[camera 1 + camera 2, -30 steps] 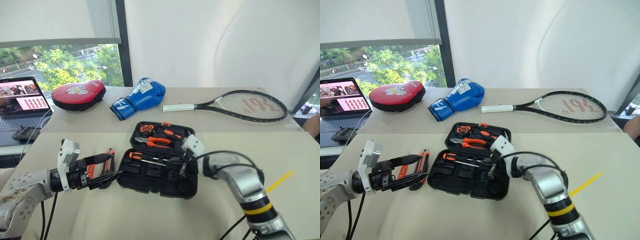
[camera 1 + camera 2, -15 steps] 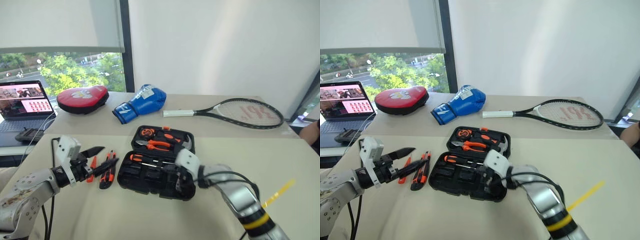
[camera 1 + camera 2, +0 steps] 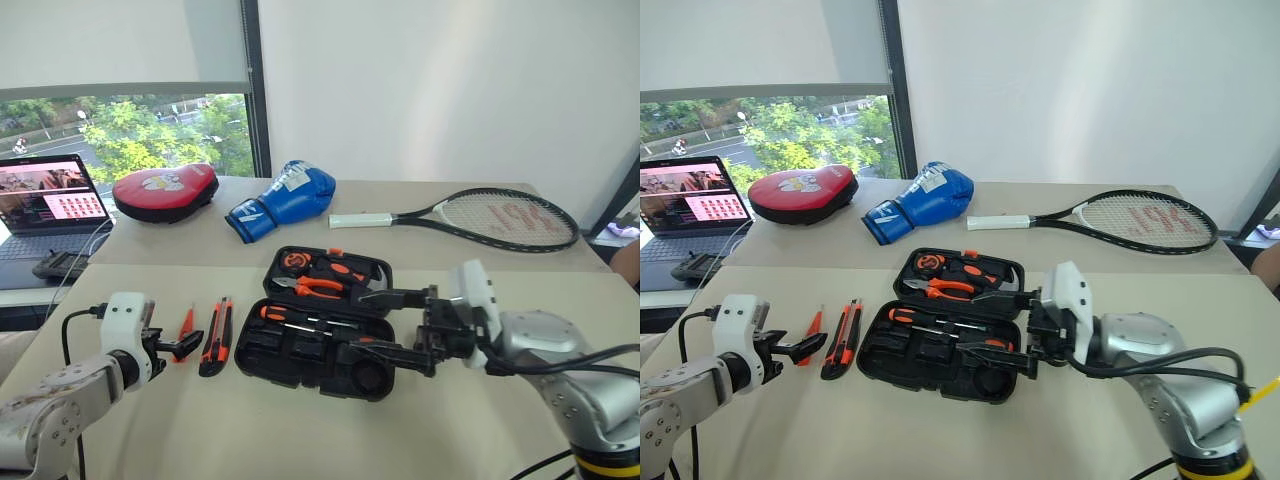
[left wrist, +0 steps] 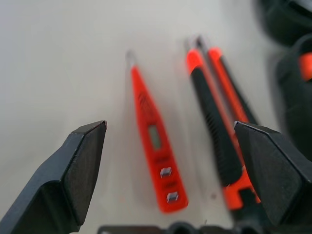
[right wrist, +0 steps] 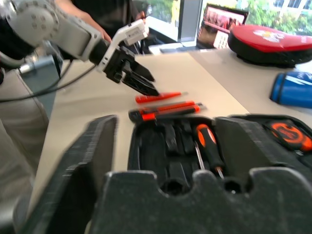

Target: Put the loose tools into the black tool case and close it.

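Head view: black tool case (image 3: 322, 322) lies open mid-counter, right gripper (image 3: 385, 322) spread empty above it. Left wrist view: left gripper (image 4: 178, 165), jaws wide, straddles the small orange voltage tester (image 4: 155, 165). Looks light, stiff, slick plastic, so I'd pinch mid-handle.

Daylight is coming in from the window (image 3: 130, 125) at far left, and I'm seeing an evenly bright table (image 3: 300, 430) with only soft, faint shadows under the tools. The white wall (image 3: 450, 90) is glowing without harsh glare. My right wrist view is blurring its own near fingers (image 5: 83, 161); the left wrist view is softening the orange tester (image 4: 156, 141) slightly.
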You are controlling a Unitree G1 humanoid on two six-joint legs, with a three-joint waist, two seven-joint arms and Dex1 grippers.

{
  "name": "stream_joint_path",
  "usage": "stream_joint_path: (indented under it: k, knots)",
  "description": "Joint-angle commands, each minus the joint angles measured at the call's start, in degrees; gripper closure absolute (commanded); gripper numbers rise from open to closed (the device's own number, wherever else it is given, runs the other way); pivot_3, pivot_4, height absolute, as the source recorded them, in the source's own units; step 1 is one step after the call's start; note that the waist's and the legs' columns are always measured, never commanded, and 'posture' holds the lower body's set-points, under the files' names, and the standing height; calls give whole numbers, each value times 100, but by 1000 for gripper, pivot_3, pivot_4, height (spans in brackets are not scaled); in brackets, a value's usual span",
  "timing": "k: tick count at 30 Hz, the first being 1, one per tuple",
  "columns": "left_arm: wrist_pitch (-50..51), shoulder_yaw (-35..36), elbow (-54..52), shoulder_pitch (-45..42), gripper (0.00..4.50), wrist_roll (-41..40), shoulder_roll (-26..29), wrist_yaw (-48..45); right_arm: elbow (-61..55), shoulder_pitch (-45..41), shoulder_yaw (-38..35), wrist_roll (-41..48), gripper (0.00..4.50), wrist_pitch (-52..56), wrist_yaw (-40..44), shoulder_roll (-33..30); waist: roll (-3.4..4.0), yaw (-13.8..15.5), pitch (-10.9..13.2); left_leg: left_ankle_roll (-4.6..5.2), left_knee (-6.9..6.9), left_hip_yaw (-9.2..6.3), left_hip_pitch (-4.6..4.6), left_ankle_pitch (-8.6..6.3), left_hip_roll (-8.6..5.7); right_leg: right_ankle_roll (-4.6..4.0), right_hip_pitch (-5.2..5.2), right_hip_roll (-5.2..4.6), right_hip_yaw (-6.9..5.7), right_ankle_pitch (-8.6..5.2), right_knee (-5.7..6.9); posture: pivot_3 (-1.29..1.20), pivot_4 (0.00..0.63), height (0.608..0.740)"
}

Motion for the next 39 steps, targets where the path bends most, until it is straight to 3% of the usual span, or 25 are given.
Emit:
stream_joint_path:
  k: [1,5,12,15,18,24,28,32,35,39]
  knots:
    - [207,-197,-125,68,0,320,34,218,-341,152,-393,397,52,98,-54,-242,0,0,0,0,0,0,-1,0,0,-1,-1,1,0,-1,0,0,150,740]
    - [258,-431,-19,97,0,432,-265,251,-466,328,-600,656,52,161,-162,-431,1,3,-1,3,0,0,-1,-1,0,-3,1,-4,4,-2,-2,0,150,740]
    - [348,-370,26,-104,1950,509,-777,270,-588,520,-659,734,0,115,-335,-607,11,75,-6,16,2,-2,3,5,-8,-3,12,-26,1,-2,-1,0,150,740]
    - [210,-344,27,-84,3145,599,-812,219,-612,589,-641,712,0,75,-372,-647,11,96,-6,19,2,-3,3,7,-15,-2,15,-32,-1,-2,-2,0,150,740]
    - [-45,-247,84,-46,4028,651,-760,37,-607,603,-621,699,0,52,-418,-645,11,110,-6,26,2,-4,2,7,-23,-2,15,-44,-3,-1,-3,0,150,740]
    - [-1089,-79,305,-57,4026,431,-437,-1208,-640,680,-591,627,0,0,-519,-602,7,140,-4,30,5,-4,-6,10,-27,-2,11,-46,-8,-2,-6,0,150,740]
    - [-2059,-485,515,-456,4026,137,550,-3294,-804,871,-780,774,0,-3,-607,-599,-1,157,0,26,11,-7,-33,13,-26,-4,-9,-36,-21,-3,-3,0,150,740]
    - [-3523,-1993,1195,-1271,4026,756,1743,-5851,-1007,1385,-1283,982,0,-14,-492,-721,22,178,-2,26,14,-1,-37,13,-31,-26,-8,3,-40,-17,-8,0,150,740]
    - [-4633,-2924,2206,-2219,4026,1414,1777,-6882,-1117,1659,-1508,1002,0,4,-563,-802,27,183,-1,48,22,20,-35,6,-39,-27,-1,8,-29,-23,-18,0,150,740]
    - [-6045,-3956,3792,-3434,4026,2423,1262,-7630,-1352,2112,-1882,1009,0,47,-682,-864,17,136,5,64,39,28,-37,-1,-35,10,3,23,-18,-3,-17,0,150,740]
